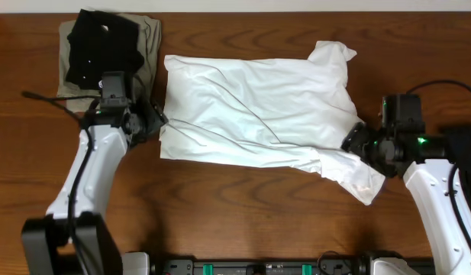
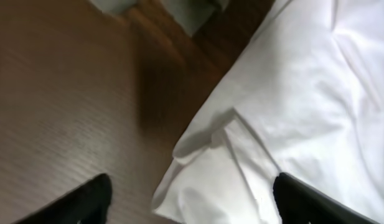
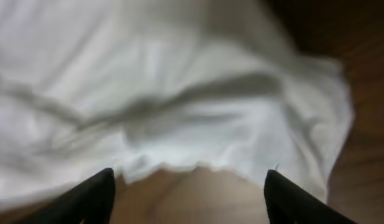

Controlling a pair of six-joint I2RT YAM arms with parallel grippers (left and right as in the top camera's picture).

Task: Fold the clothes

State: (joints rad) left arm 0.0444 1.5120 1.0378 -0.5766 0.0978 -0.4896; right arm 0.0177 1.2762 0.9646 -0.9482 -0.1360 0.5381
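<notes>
The clothes are one white T-shirt (image 1: 258, 107), lying wrinkled and folded over across the middle of the table, with one sleeve (image 1: 357, 179) trailing toward the front right. My left gripper (image 1: 155, 121) is at the shirt's left edge. In the left wrist view it (image 2: 192, 208) stands open, and the shirt's folded corner (image 2: 241, 168) lies loose between the fingers. My right gripper (image 1: 356, 141) is at the shirt's right side, beside the sleeve. It (image 3: 188, 202) is open over bare wood, with the shirt's hem (image 3: 179, 149) just ahead of the fingertips.
A folded black shirt (image 1: 105, 42) rests on a folded khaki-olive garment (image 1: 150, 46) at the back left, close behind the left arm. The olive garment (image 2: 192, 12) also shows at the top of the left wrist view. Brown wooden table (image 1: 243, 206) lies all around.
</notes>
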